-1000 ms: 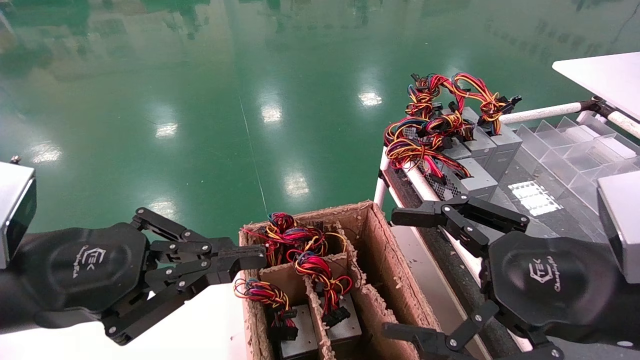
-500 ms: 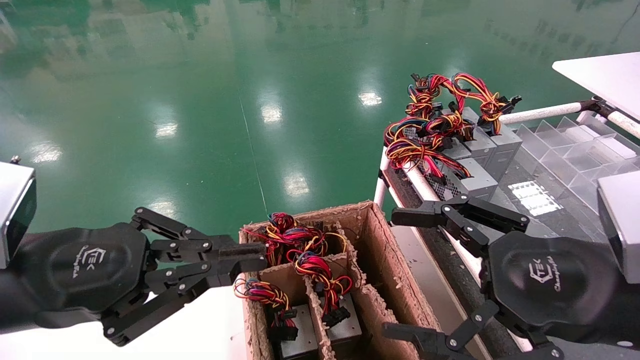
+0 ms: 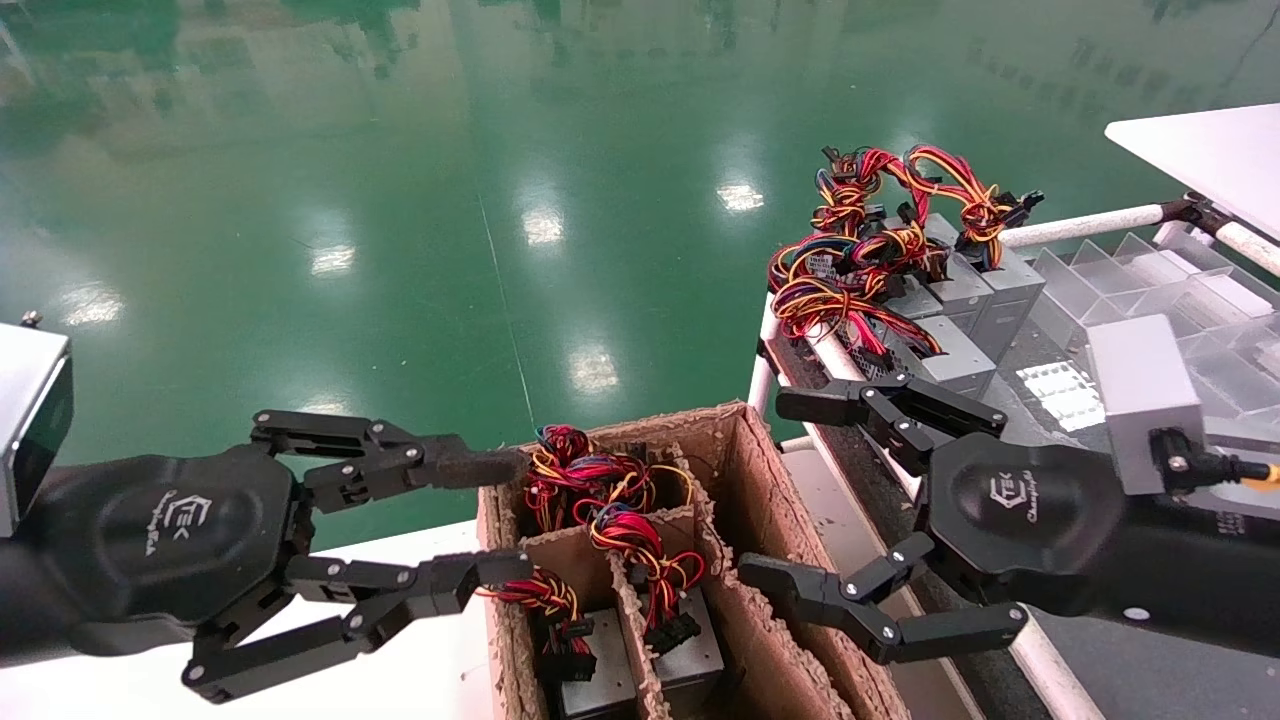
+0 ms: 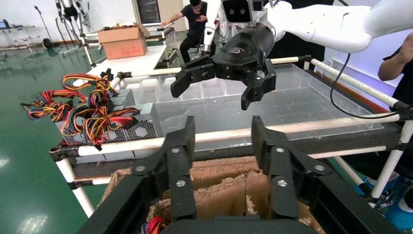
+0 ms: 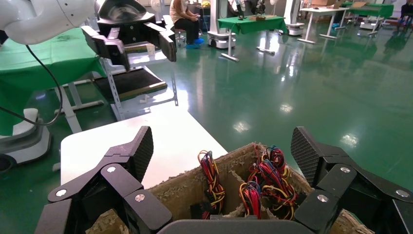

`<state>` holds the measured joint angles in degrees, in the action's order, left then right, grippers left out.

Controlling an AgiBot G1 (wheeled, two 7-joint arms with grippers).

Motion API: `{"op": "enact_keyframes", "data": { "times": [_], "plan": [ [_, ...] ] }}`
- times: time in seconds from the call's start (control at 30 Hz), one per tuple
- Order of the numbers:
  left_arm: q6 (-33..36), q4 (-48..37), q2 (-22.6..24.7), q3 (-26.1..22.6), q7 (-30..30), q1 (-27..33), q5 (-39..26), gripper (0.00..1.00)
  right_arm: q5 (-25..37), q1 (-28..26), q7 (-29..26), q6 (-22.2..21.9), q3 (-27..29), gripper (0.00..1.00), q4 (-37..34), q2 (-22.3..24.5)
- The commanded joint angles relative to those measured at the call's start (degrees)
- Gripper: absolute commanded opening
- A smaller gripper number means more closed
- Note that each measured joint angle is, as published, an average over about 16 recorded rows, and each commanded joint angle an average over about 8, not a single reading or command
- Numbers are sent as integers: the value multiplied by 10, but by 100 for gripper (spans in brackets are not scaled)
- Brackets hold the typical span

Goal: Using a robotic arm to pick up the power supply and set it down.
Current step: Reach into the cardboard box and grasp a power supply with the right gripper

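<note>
Item: green floor (image 3: 420, 200), filling the far field of the head view. Item: rail-framed rack (image 3: 1080, 225) at 2 o'clock, carrying clear divider trays (image 3: 1150, 290) and a row of grey power supplies (image 3: 960, 330) already standing there, wires bundled on top. Item: cardboard box (image 3: 770, 520) at 6 o'clock in the head view, partitioned, edges frayed. Item: right gripper (image 3: 790, 500), jaws spread wide and empty, one finger near the rack rail, the other over the box's right wall; the right wrist view looks out nearly level across the room, with the box cells low between its pads (image 5: 139, 148). Item: left gripper (image 3: 500, 520), jaws only partly open and empty, fingertips at the box's left rim. Item: the power supply (image 3: 690, 655), grey case low in the near middle cell, its wire bundle (image 3: 635, 545) rising above it; a like unit (image 3: 590, 680) lies in the cell to its left. Governing relation: the target lies at about 8 o'clock from the right gripper, below and just beside it, and at about 4 o'clock from the left gripper. Both are close; the right looks the likelier to lift it, being on the rack side. The case's long axis cannot be told, as only its top shows.
</note>
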<state>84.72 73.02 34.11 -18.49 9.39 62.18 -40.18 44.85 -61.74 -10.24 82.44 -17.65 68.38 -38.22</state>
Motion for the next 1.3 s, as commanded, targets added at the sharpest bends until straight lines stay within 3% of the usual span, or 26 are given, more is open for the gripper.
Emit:
{"op": "enact_keyframes", "data": {
  "times": [0.03,0.2,0.33,0.7,0.73,0.97,1.0,1.3],
  "plan": [
    [0,0,0,0,0,0,0,100,4,-2,1,-3,-3,100,-5,-6],
    [0,0,0,0,0,0,0,100,14,-4,-7,-6,-11,100,-15,-9],
    [0,0,0,0,0,0,0,100,57,-23,-20,-15,-38,100,-41,-30],
    [0,0,0,0,0,0,0,100,215,-123,-13,-20,-139,100,-177,-153],
    [0,0,0,0,0,0,0,100,222,-130,-8,-20,-144,95,-192,-163],
    [0,0,0,0,0,0,0,100,244,-161,34,-22,-158,8,-281,-215],
    [0,0,0,0,0,0,0,100,245,-165,39,-20,-159,0,-292,-221],
    [0,0,0,-1,0,0,0,100,256,-183,79,-10,-170,0,-360,-259]
  ]
}}
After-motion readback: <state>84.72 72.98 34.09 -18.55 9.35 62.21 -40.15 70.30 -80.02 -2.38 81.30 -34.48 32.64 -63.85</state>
